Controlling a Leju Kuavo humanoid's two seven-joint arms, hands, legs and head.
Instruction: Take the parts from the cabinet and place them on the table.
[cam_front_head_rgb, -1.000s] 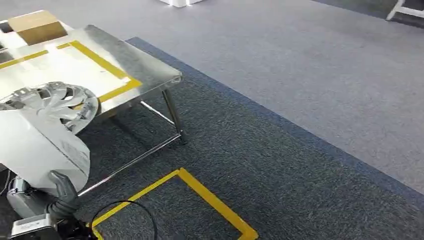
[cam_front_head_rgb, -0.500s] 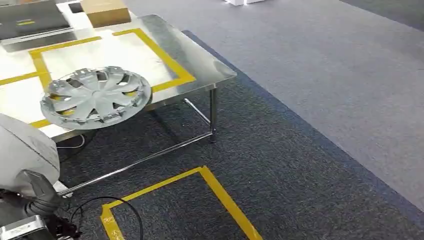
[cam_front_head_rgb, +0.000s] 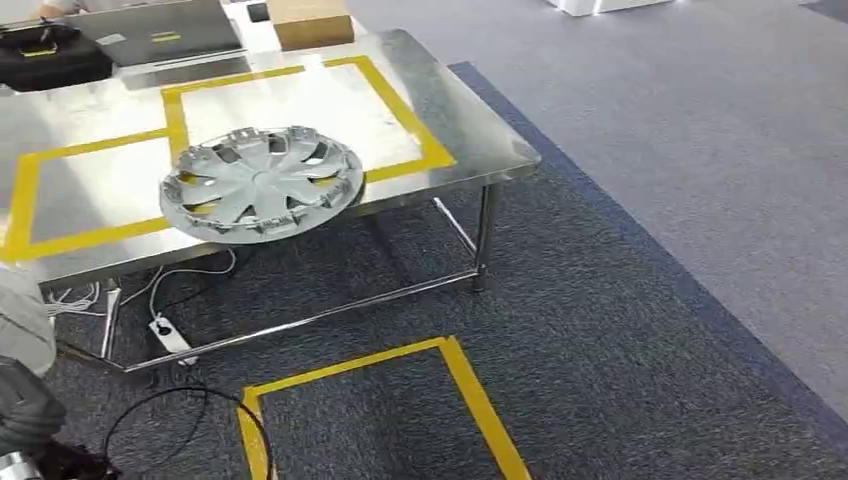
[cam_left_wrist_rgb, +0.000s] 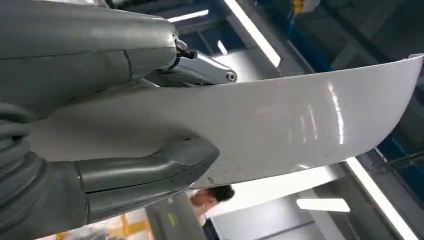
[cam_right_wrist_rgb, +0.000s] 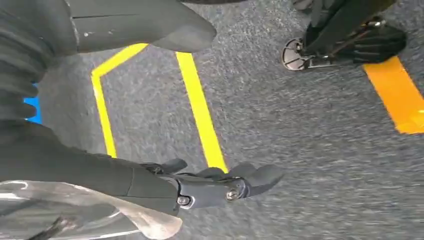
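Observation:
A silver wheel cover (cam_front_head_rgb: 262, 182) lies on the steel table (cam_front_head_rgb: 470, 130), over the yellow tape near its front edge. My left hand (cam_left_wrist_rgb: 75, 165) grips a long white curved panel (cam_left_wrist_rgb: 280, 125), thumb on one face and fingers on the other. In the head view a corner of that white panel (cam_front_head_rgb: 20, 320) shows at the lower left edge, with my left hand (cam_front_head_rgb: 25, 410) dark below it. My right hand (cam_right_wrist_rgb: 60, 155) hangs over the grey carpet, fingers apart and nothing in it.
A cardboard box (cam_front_head_rgb: 310, 20), a grey laptop (cam_front_head_rgb: 160, 35) and a black bag (cam_front_head_rgb: 50, 55) sit at the table's far side. A power strip (cam_front_head_rgb: 170, 335) and cables lie under it. Yellow floor tape (cam_front_head_rgb: 450, 370) marks a square in front. A person's head (cam_left_wrist_rgb: 212, 195) shows beyond the panel.
The whole picture has shifted: the camera has swung left, so the table and wheel cover now sit nearer the middle. The white panel has slid almost out at the left edge.

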